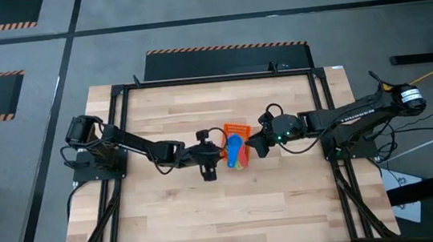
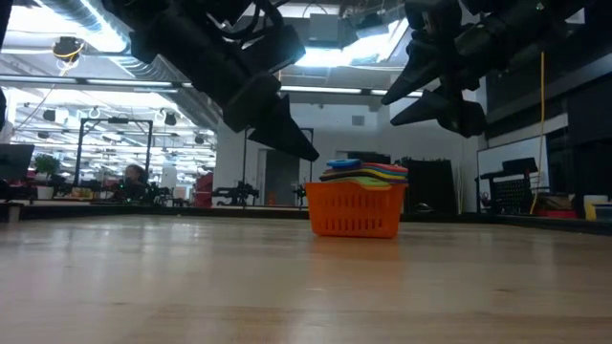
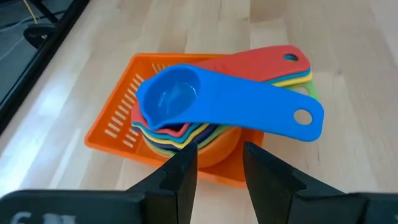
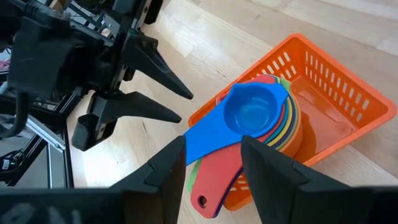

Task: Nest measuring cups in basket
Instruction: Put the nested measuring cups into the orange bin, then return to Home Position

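My left hand [image 1: 218, 154] hangs above the wooden table [image 1: 210, 210], just beside the orange basket [image 1: 236, 128], its two fingers parted and gripping nothing. My right hand [image 1: 255, 146] hangs on the basket's other side, also spread and empty, so the basket sits between my two hands near the middle of the table. From the low view both hands are up in the air, clear of the table surface and higher than the basket's rim. Inside the basket the measuring cups [image 3: 186, 121] are stacked one within another at one end, the bowls nested and the flat handles fanning out over the basket's edge. The blue cup [image 3: 171, 99] lies on top, bowl upward, with its long handle reaching past the rim. Under it I can see the red handle [image 3: 273, 59], then yellow and green edges, and the orange cup [image 3: 221, 144] at the bottom of the stack. The other end of the basket shows bare orange floor in my right wrist view.
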Motion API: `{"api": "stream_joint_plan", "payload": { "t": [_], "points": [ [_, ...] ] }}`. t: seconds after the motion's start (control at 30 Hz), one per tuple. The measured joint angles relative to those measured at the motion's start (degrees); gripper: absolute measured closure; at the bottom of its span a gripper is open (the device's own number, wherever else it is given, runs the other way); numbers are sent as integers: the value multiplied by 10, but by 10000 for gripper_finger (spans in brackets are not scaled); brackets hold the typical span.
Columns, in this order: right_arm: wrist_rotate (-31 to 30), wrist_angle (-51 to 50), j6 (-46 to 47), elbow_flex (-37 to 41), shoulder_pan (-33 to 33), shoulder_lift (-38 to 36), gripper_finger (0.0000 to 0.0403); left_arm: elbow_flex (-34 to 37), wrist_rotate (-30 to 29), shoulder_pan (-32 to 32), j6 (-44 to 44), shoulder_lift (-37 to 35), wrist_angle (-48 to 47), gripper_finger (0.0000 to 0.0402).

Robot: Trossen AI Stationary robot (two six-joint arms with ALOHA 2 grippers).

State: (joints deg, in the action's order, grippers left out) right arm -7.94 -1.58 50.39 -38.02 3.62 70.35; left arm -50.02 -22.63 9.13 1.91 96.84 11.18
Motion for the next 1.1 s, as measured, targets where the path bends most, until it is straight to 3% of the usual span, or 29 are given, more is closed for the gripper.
{"api": "stream_joint_plan", "payload": {
  "t": [0.4,0.9,1.1],
  "points": [
    [0,1,0,0,0,0,244,0,0,0,-15,16,12,280],
    [0,5,0,0,0,0,244,0,16,0,-34,60,130,280],
    [0,5,0,0,0,0,244,0,80,0,-45,60,177,280]
  ]
}}
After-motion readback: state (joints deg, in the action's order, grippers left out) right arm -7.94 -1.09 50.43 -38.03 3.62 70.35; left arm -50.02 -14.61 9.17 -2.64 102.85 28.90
